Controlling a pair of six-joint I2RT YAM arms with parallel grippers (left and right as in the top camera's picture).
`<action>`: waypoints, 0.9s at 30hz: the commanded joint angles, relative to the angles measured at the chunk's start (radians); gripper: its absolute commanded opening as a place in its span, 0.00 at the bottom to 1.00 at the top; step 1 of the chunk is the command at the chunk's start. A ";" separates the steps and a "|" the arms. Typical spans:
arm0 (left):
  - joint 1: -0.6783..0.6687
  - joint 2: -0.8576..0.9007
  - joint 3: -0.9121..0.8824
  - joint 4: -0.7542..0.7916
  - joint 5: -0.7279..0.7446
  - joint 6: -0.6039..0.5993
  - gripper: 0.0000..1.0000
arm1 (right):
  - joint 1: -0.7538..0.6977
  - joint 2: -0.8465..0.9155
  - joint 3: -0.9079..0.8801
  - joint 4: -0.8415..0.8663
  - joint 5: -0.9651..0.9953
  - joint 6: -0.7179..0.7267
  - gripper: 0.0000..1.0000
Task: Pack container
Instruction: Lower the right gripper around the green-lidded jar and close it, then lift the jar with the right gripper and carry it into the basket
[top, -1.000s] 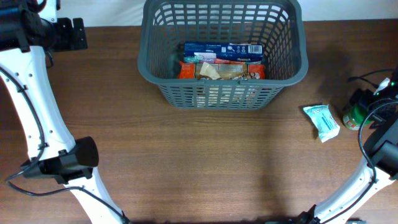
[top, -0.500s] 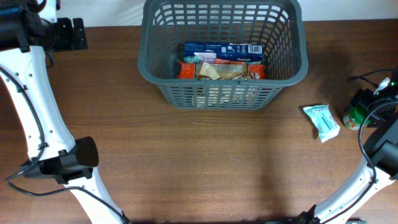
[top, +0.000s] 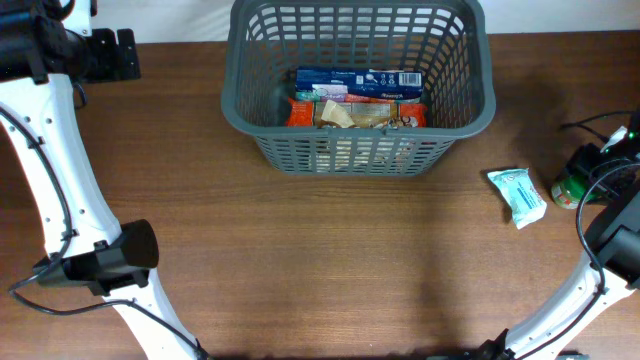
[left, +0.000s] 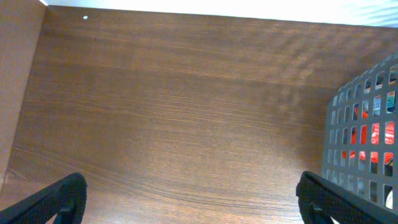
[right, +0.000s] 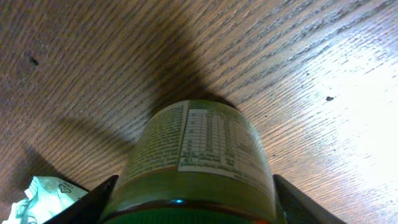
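The container (top: 228, 105), a dark grey lattice basket, stands at the back middle of the table and shows at the right edge (left: 367, 137) of the left wrist view. Inside lie a blue box (top: 360, 80) and orange packets (top: 355, 113). At the far right stands a green jar (top: 570, 188) with a printed label (right: 199, 149). My right gripper (top: 578, 178) (right: 194, 200) reaches round it, and both fingers (right: 99, 200) press its sides. My left gripper (top: 128, 53) (left: 193, 199) hovers open over bare wood left of the container.
A white and teal tissue packet (top: 517, 195) (right: 43, 196) lies just left of the jar. Black cables (top: 590, 125) run along the table's right edge. The white arm links (top: 60, 190) cross the left side.
The right gripper's fingers have closed in onto the sides of the green jar. The left arm, the container and the packet have not moved.
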 joint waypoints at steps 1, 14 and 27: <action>0.005 0.002 -0.002 -0.001 0.000 -0.017 0.99 | 0.004 0.007 -0.007 -0.008 -0.006 0.007 0.60; 0.005 0.002 -0.003 -0.001 0.000 -0.017 0.99 | 0.004 -0.019 0.015 -0.032 -0.035 0.033 0.43; 0.005 0.002 -0.002 -0.001 0.000 -0.017 0.99 | 0.055 -0.343 0.442 -0.212 -0.201 0.033 0.25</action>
